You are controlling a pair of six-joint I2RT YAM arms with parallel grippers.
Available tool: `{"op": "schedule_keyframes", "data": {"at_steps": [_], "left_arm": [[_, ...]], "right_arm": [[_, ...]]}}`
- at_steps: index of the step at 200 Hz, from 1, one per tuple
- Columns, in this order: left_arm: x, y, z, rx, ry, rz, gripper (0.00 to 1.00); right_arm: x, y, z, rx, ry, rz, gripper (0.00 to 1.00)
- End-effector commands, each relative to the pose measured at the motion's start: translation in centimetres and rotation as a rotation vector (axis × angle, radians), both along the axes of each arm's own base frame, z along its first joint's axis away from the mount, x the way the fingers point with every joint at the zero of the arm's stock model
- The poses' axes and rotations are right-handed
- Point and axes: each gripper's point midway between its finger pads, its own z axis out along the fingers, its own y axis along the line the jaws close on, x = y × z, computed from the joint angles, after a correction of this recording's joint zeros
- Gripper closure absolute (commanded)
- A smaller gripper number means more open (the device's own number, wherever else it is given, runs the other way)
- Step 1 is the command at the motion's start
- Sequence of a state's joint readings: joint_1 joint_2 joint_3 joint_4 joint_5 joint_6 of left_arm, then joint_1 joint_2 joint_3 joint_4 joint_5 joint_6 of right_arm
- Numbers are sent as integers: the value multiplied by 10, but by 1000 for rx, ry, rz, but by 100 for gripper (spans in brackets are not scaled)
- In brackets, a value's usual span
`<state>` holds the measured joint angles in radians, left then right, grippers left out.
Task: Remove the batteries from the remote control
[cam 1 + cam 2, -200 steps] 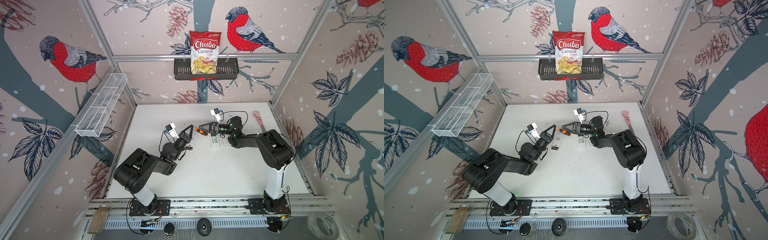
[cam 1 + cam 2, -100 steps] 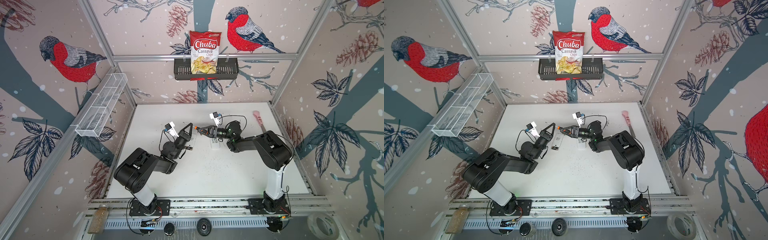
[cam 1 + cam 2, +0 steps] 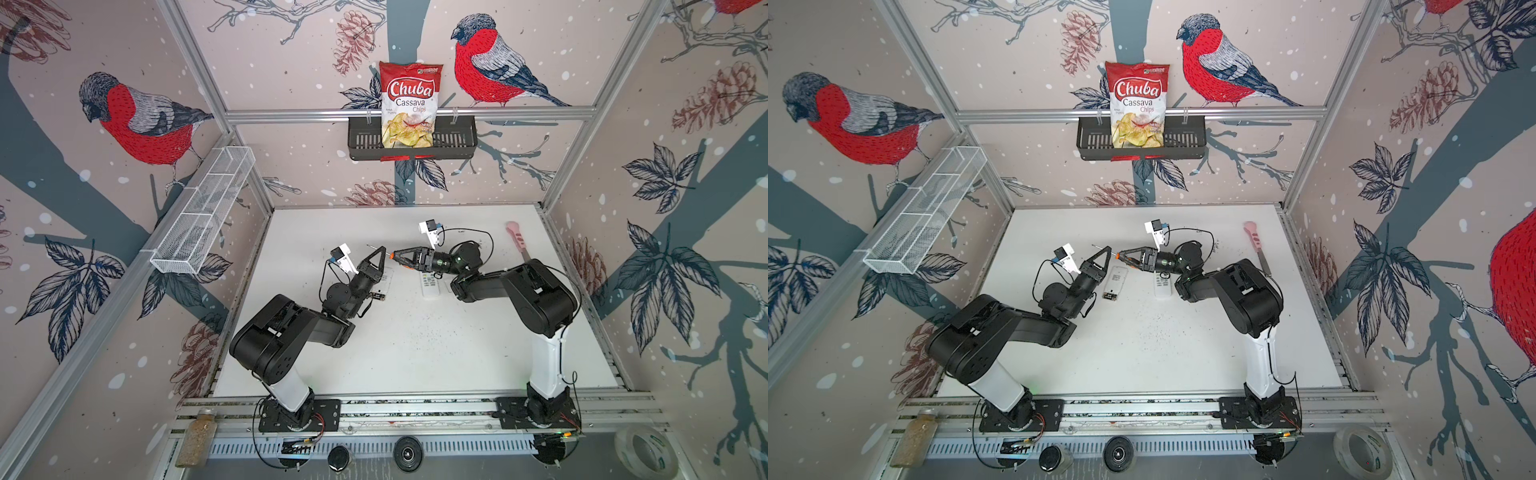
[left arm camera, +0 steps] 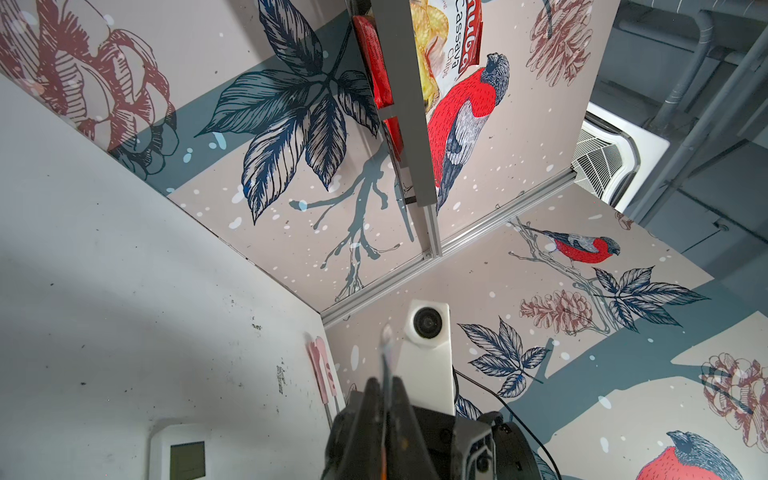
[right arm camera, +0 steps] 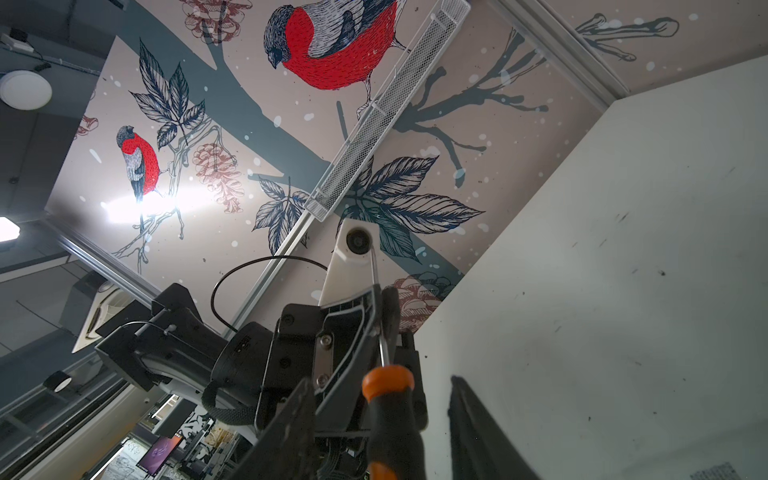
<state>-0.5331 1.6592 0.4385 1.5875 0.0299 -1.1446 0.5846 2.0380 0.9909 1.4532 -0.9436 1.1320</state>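
- Batteries point(image 3: 1109, 296): small dark cells with a gold glint, seated in the open near end of the remote point(image 3: 1117, 279). None are out, and they are too small to count.
- Remote: a flat white plastic slab with rounded corners, lying on the matt, speckled worktop point(image 3: 415, 353).
- Second white remote point(image 3: 430, 286): has buttons and lies to the right of the remote, apart from it.
- Left end effector point(image 3: 1106, 252): just beyond the remote's far end and raised. It is clamped fully closed on the thin steel shaft of the screwdriver point(image 5: 388, 399), whose tip pokes past it.
- Right end effector point(image 3: 399, 255): right of the remote's far end. Its jaws are parted and straddle the orange-and-black handle, with gaps on both sides, so no grip is seen.
- Step, as judged: tool handover, ahead of prying.
- Next move calls for the right jaws to close squarely on the handle before the slick shaft is released. The tip then goes to the cells.
- Pink-handled tool point(image 3: 516, 239): far right of the remote, lying flat.
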Motion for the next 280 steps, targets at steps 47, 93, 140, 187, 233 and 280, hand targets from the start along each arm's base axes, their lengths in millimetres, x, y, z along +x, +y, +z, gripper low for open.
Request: {"op": "schedule_keyframes", "data": {"at_steps": [47, 93, 140, 187, 233, 280], "left_arm": [[-13, 6, 47, -115, -175, -14, 100], [-12, 7, 44, -119, -166, -12, 100], [-12, 6, 42, -121, -158, -17, 100], [-11, 4, 40, -123, -149, -26, 100], [-9, 3, 33, -116, -132, -33, 100], [-9, 3, 31, -111, -131, -37, 100]], "right_arm": [[-3, 6, 0, -5, -45, -2, 46], [-1, 8, 4, 1, -52, -11, 49], [1, 8, 2, -1, -48, -21, 61], [3, 7, 2, 2, -43, -35, 73], [6, 5, 3, 6, -37, -51, 84], [9, -1, 4, 8, -32, -70, 92]]}}
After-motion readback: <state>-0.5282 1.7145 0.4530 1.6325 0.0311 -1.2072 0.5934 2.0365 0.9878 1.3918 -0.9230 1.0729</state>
